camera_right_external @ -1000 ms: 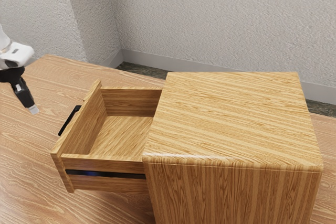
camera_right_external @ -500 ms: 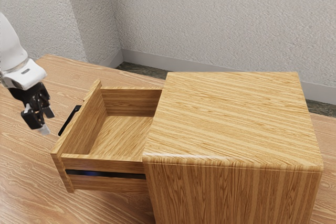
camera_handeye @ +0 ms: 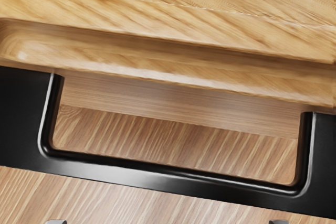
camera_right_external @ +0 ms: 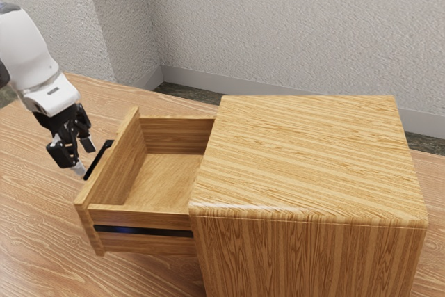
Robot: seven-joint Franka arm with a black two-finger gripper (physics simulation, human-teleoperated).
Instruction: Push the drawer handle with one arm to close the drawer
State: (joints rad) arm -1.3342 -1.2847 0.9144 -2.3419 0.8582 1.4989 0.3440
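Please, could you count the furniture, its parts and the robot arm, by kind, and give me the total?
Table: 1
Cabinet: 1
Drawer: 1
Handle: 1
Robot arm, gripper included: 1
Total: 5

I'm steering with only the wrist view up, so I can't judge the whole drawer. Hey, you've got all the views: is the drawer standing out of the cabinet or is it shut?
Observer: It stands out. In the exterior view the drawer sticks out of the cabinet, with its inside in sight.
Operator: Okay, which side of the drawer front is my gripper on?
Observer: The gripper is outside, by the handle; I can't tell whether it touches.
Operator: And does the drawer's side have a rail?
Observer: Yes, a dark rail runs along the outer face of the side wall nearest the exterior camera.
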